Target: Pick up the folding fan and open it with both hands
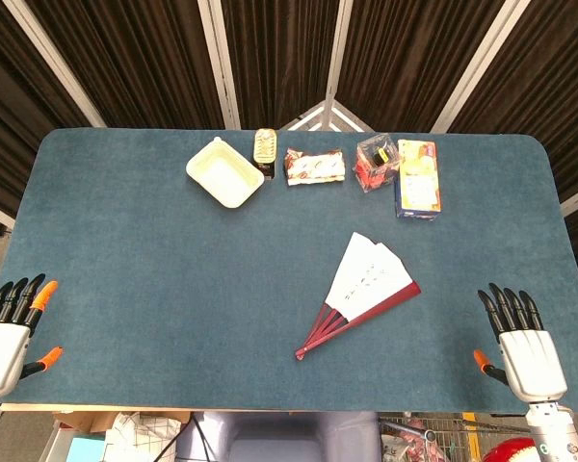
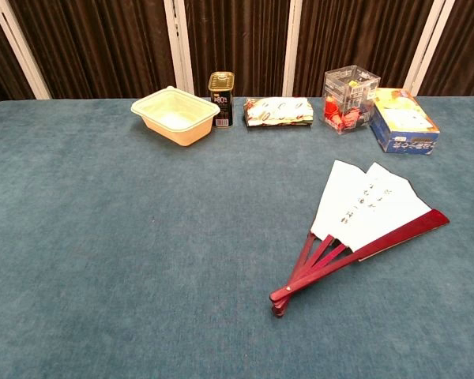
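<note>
The folding fan [image 1: 363, 292] lies flat on the blue table [image 1: 154, 260], right of centre, partly spread, with white paper leaves and dark red ribs meeting at a pivot near the front. In the chest view the fan [image 2: 363, 217] lies at the right, its pivot pointing toward me. My left hand [image 1: 10, 332] is held above the table's front left corner, fingers apart, holding nothing. My right hand [image 1: 520, 342] is held above the front right corner, fingers spread and empty, well to the right of the fan. Neither hand shows in the chest view.
Along the far edge stand a cream plastic tub [image 1: 225, 172], a small tin can [image 1: 265, 149], a wrapped snack packet [image 1: 314, 166], a clear box of small items [image 1: 377, 163] and a blue and yellow carton [image 1: 418, 177].
</note>
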Robot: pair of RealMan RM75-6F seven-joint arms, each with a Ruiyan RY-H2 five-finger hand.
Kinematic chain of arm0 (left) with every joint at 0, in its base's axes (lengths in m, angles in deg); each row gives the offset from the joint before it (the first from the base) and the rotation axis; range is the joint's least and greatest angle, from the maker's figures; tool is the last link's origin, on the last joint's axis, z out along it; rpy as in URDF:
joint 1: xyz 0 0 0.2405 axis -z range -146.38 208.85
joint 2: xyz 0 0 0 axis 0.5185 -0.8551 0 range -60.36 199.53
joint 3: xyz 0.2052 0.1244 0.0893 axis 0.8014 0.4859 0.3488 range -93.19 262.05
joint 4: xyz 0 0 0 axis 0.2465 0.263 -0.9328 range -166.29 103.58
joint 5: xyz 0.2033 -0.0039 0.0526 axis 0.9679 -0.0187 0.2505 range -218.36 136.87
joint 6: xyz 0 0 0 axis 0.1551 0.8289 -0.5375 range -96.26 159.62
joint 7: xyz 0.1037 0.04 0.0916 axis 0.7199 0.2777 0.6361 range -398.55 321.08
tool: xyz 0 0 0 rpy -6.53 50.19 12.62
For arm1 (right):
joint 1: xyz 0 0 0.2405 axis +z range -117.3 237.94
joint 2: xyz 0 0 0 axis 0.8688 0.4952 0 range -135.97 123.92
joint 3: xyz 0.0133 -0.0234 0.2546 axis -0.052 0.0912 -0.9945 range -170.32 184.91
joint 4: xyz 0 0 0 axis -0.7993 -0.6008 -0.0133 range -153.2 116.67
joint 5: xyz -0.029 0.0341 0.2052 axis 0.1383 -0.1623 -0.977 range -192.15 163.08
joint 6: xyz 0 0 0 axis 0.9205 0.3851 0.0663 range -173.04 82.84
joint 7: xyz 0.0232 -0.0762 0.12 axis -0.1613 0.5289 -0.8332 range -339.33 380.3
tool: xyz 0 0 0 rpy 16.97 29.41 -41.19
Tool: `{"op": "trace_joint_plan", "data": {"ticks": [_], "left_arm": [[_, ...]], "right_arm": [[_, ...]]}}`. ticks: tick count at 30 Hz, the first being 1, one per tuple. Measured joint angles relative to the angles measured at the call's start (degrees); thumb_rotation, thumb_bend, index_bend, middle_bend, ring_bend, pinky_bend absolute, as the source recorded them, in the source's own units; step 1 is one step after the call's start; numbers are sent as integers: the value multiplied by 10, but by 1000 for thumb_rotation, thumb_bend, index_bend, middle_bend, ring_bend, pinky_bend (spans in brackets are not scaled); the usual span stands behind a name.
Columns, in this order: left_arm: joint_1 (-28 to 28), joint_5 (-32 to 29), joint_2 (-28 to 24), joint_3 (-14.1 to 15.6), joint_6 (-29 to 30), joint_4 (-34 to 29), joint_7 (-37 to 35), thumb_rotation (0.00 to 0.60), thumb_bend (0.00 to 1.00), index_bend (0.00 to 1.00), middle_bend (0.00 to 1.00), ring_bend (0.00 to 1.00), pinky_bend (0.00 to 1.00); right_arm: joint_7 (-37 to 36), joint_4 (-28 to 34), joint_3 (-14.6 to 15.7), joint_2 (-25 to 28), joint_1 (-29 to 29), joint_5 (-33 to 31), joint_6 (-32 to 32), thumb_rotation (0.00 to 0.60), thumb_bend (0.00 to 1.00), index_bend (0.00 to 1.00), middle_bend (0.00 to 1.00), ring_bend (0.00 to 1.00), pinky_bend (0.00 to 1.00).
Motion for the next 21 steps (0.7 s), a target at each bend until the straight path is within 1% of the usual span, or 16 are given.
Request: {"op": "trace_joint_plan", "data": {"ticks": [11, 16, 21], "left_arm": [[-2, 1, -2, 1, 4, 0, -1, 600, 0, 0, 0, 0, 0], [-1, -2, -1, -1, 1, 0, -1, 600, 0, 0, 0, 0, 0], [-1, -2, -1, -2, 2, 0, -5, 600, 0, 0, 0, 0, 0]], "right_arm": [[-6, -1, 3, 0, 1, 12, 3, 600, 256, 0, 0, 0, 0], [-23, -12, 4, -7, 8, 34, 5, 600, 256, 0, 0, 0, 0], [-56, -38, 2, -17, 28, 63, 2, 600, 256, 8, 0, 0, 0]]}}
